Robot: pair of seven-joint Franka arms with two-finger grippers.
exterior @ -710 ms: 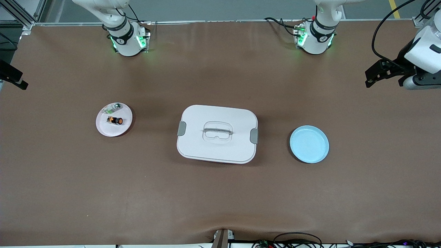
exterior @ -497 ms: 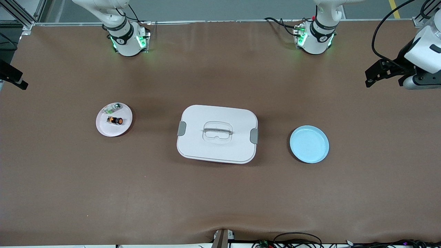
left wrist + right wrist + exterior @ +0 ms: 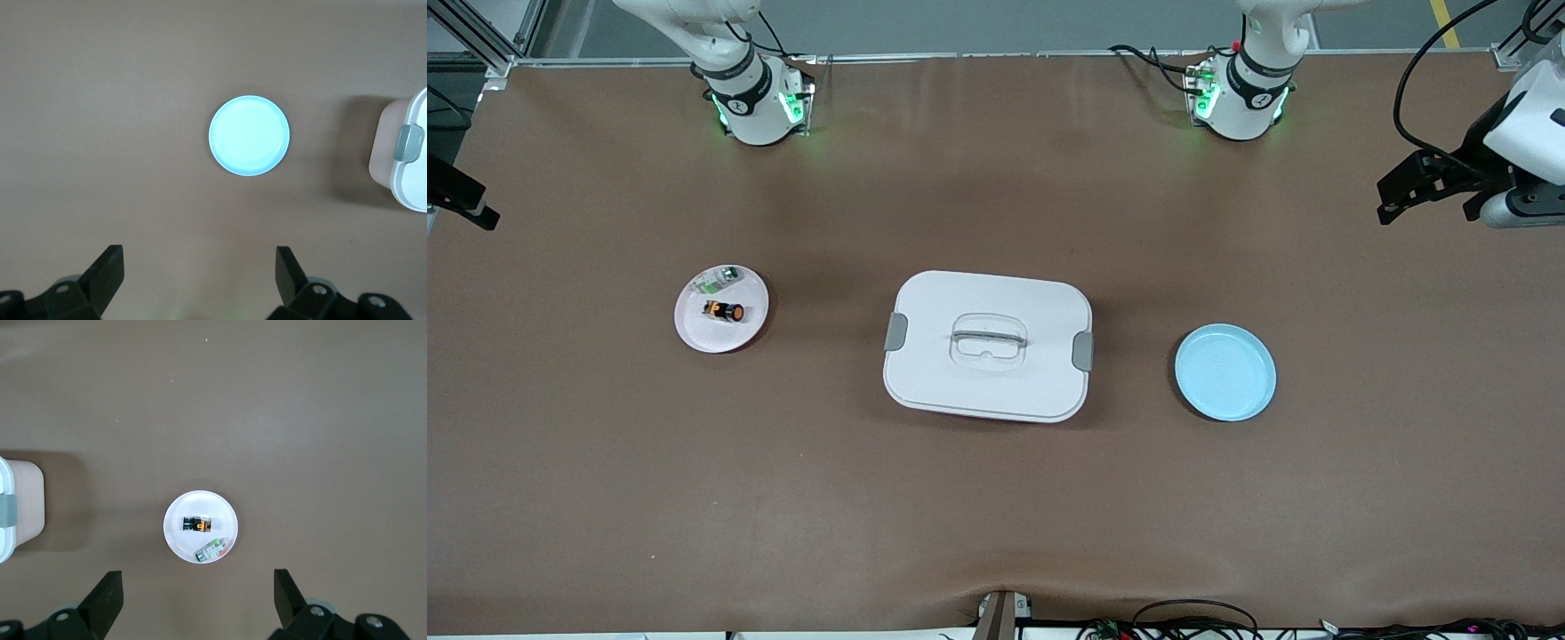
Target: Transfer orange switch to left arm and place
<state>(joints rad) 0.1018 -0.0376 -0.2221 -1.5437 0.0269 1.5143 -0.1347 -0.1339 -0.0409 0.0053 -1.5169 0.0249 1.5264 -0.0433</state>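
1. Two arms stand at the table, which is covered in brown material. The right arm's base and the left arm's base sit along the table edge farthest from the front camera.
2. The box, white with grey side latches and a clear recessed lid handle, rests closed at the middle of the table, between the two plates.
3. The blue plate lies flat toward the left arm's end of the table, well apart from the box. Nothing rests on it.
4. The white plate lies flat toward the right arm's end of the table, well apart from the box.
5. The left gripper is raised over the left arm's end of the table. In the left wrist view its fingers stand wide apart and grasp nothing; the blue plate is seen below them.
6. The right gripper is raised over the right arm's end of the table. In the right wrist view its fingers are spread wide and grasp nothing; the white plate is seen below them.
7. The orange switch lies on its side on the white plate, untouched by either gripper.
8. The green-and-white component lies on the same plate, just beside the orange switch and farther from the front camera.
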